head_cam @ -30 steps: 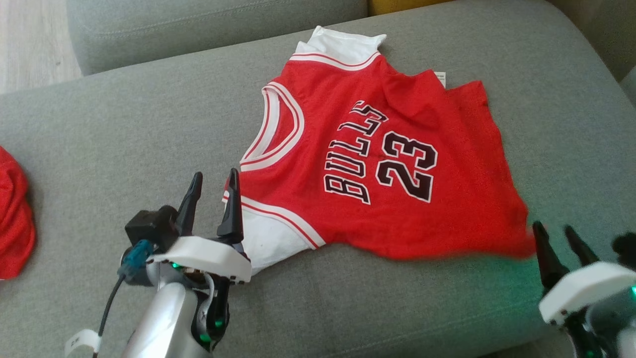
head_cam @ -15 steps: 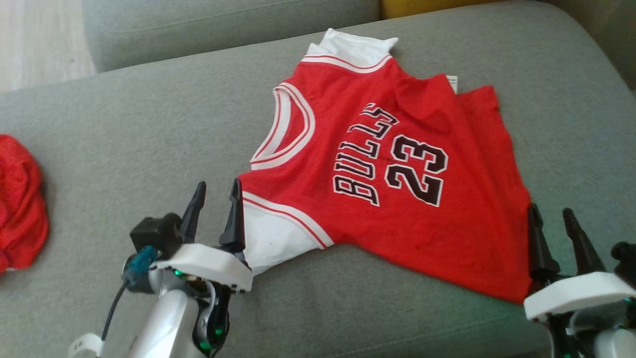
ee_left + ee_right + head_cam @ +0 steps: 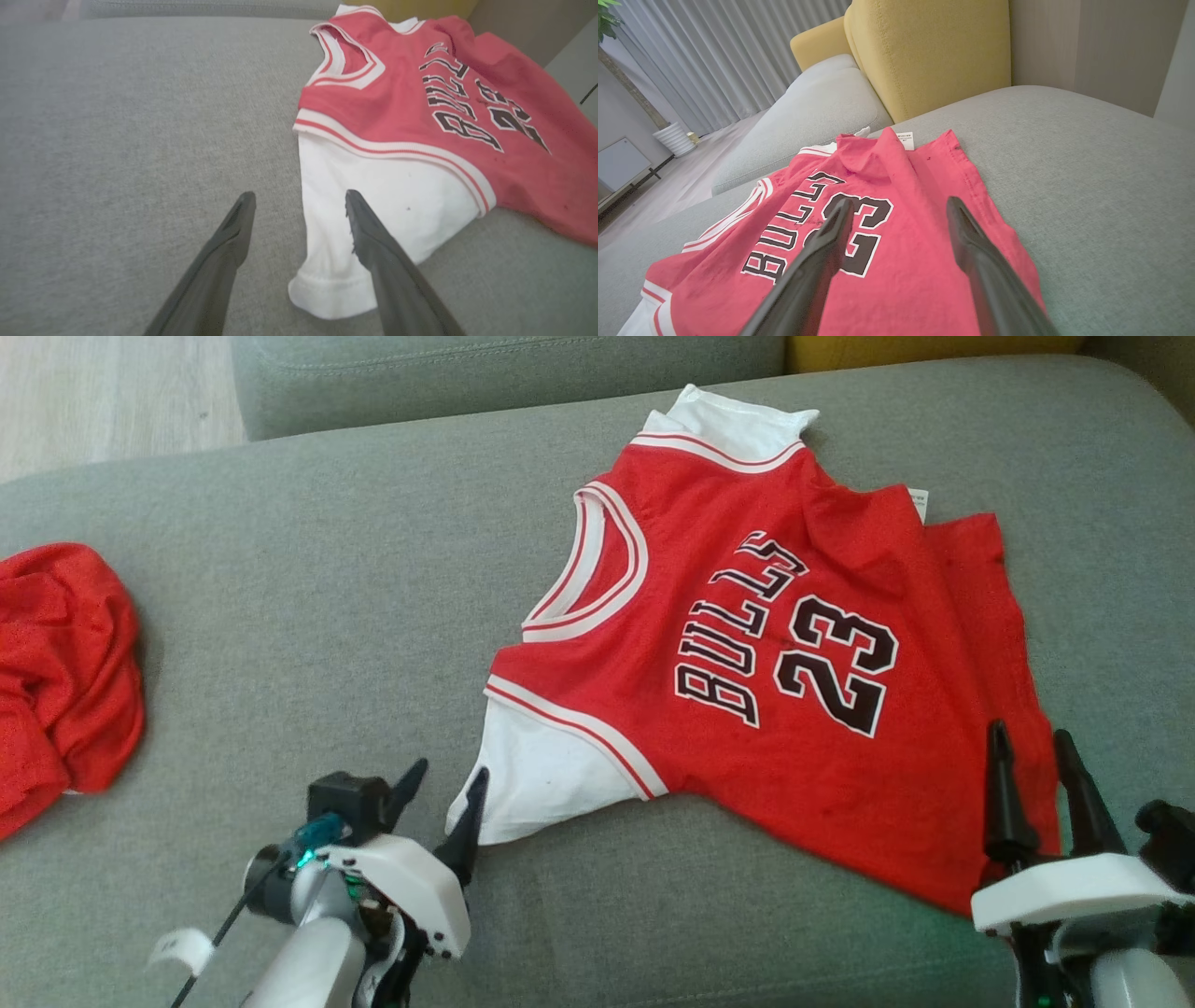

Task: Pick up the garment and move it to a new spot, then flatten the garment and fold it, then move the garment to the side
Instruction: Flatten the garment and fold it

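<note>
Lying face up on the grey sofa seat (image 3: 327,616), the red jersey (image 3: 747,644) is spread mostly flat, with its neck opening turned toward the robot's left and its hem toward the right. The black and white lettering "BULLS" and "23" (image 3: 831,663) reads sideways in the head view. A white sleeve (image 3: 541,775) sticks out from the near armhole and another white sleeve (image 3: 728,425) from the far one. A fold of cloth stands up near the far right part of the jersey, beside a small white label (image 3: 905,140). The left gripper (image 3: 450,770) sits just beside the near white sleeve with its two dark fingers apart and nothing between them; in the left wrist view one finger overlaps the sleeve's edge while the other is over bare sofa. The right gripper (image 3: 1029,733) is at the jersey's near right corner, its fingers likewise spread with nothing clamped, both over red cloth; whether they touch the cloth cannot be told. A second, crumpled red cloth (image 3: 65,663) lies well apart at the left end of the seat. Beyond the seat, the right wrist view shows a yellow cushion (image 3: 934,56), grey curtains (image 3: 714,56) and a white ribbed pot (image 3: 675,138) on the floor.
</note>
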